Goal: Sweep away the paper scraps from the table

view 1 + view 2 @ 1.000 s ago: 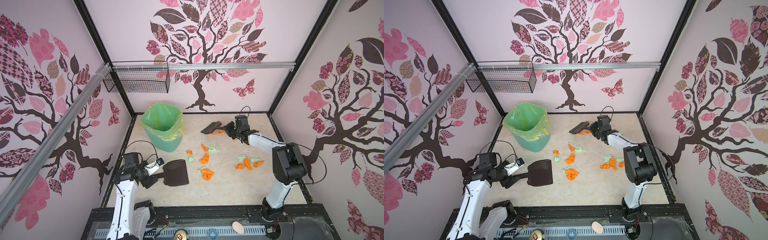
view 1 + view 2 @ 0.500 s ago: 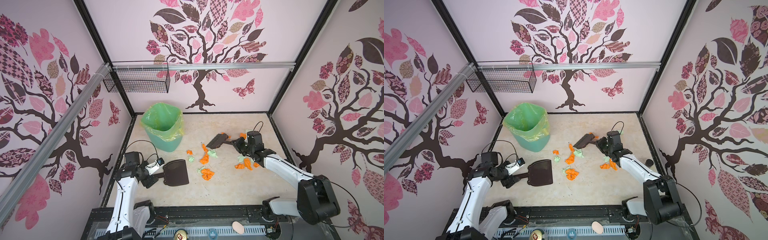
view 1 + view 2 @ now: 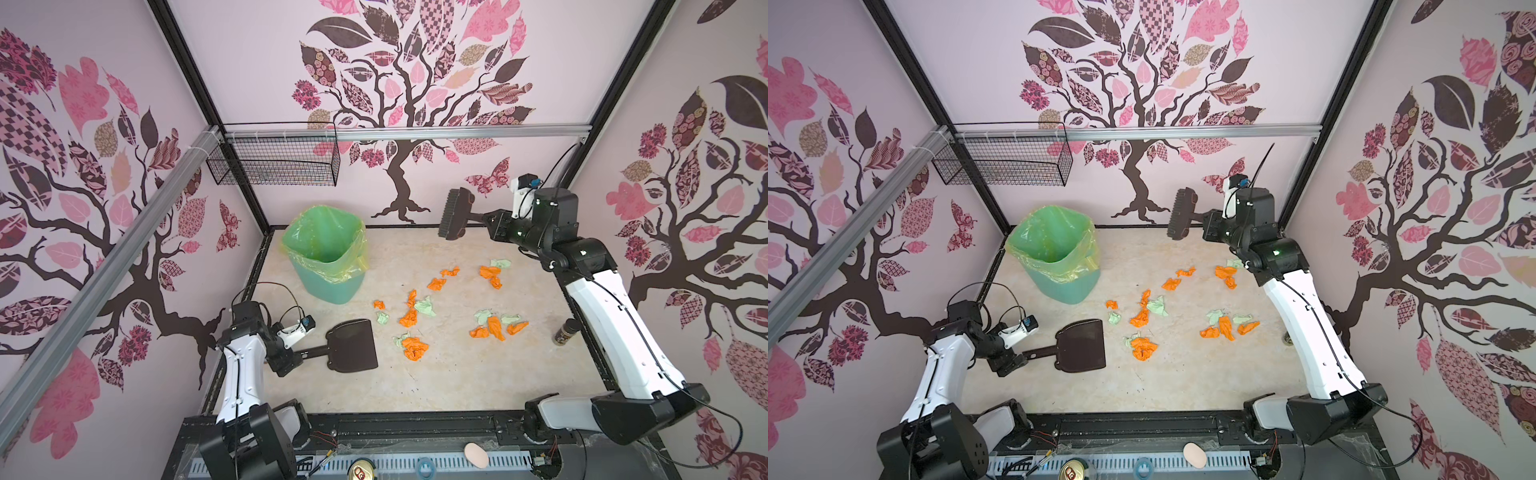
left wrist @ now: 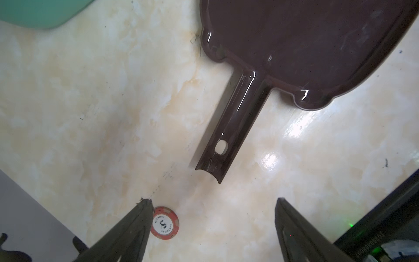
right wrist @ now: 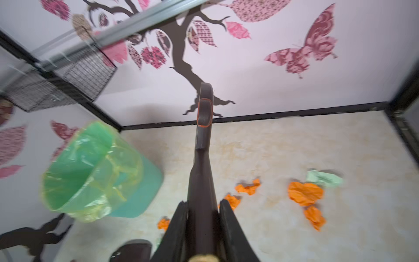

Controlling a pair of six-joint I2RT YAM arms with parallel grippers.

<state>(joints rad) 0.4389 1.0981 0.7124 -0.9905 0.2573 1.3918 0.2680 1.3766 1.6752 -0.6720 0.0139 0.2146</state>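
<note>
I count about ten orange and six green paper scraps (image 3: 414, 347) (some overlap, so it's rough), plus one dustpan (image 3: 353, 345), one brush (image 3: 455, 214) and one bin (image 3: 328, 286). The paper scraps lie loose on the table (image 3: 457, 386), from its centre out to 3 o'clock.

My right arm is up at 1 o'clock. The right gripper (image 5: 203, 204) is clamped on the brush handle, with the bristle head held clear of the table.

My left arm sits low at 8 o'clock. The left gripper (image 4: 213, 200) is spread wide and holds nothing, and the dustpan's handle ends just ahead of its tips.

The bin stands at 10 o'clock, and inside it I see its liner (image 3: 322, 239).
</note>
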